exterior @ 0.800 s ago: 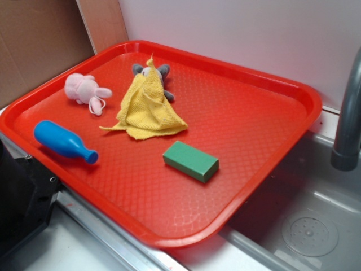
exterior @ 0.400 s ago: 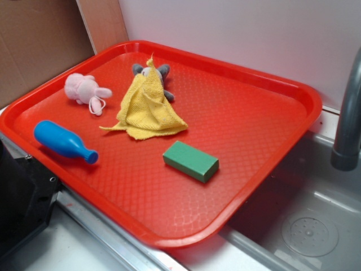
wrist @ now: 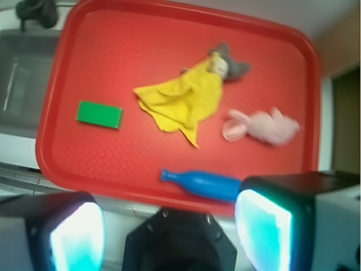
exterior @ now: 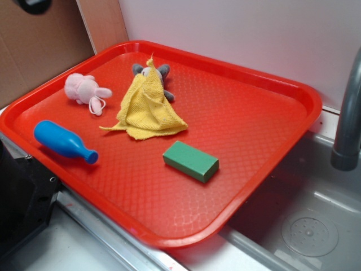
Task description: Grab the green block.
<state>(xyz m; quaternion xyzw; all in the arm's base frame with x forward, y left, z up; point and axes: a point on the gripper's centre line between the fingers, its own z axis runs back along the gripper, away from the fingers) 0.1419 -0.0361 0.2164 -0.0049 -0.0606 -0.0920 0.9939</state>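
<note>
Exterior view: the green block (exterior: 190, 161) lies flat on the red tray (exterior: 271, 84), near its front edge, apart from the yellow cloth (exterior: 148, 107) and blue bottle (exterior: 63, 141) (a dark blurred object enters the top-left corner). Wrist view: the gripper (wrist: 169, 226) hangs high above the tray, fingers spread and empty, block at left.

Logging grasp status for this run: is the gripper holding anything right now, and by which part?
Nothing is held. The gripper is open and empty, high above the tray; the green block lies untouched on it.
</note>
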